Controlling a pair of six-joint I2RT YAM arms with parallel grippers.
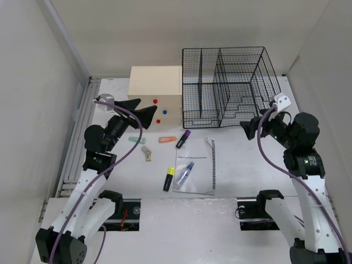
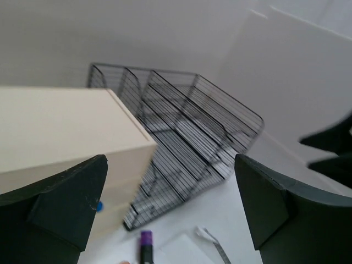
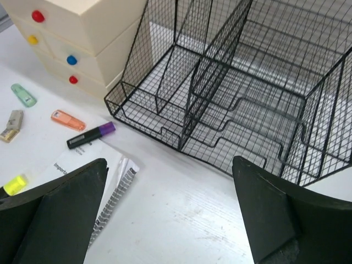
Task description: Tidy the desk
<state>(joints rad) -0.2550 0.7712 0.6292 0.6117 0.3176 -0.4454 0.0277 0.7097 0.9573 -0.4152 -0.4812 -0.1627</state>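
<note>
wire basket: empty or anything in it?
Empty. Top and right wrist views show only bare mesh in every compartment of the wire basket; the purple marker and paper sheet lie outside it on the desk.

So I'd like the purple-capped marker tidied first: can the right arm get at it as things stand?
Probably yes. The right gripper is open above the desk, and the purple-capped marker lies flat in front of the wire basket, with nothing between them.
</note>
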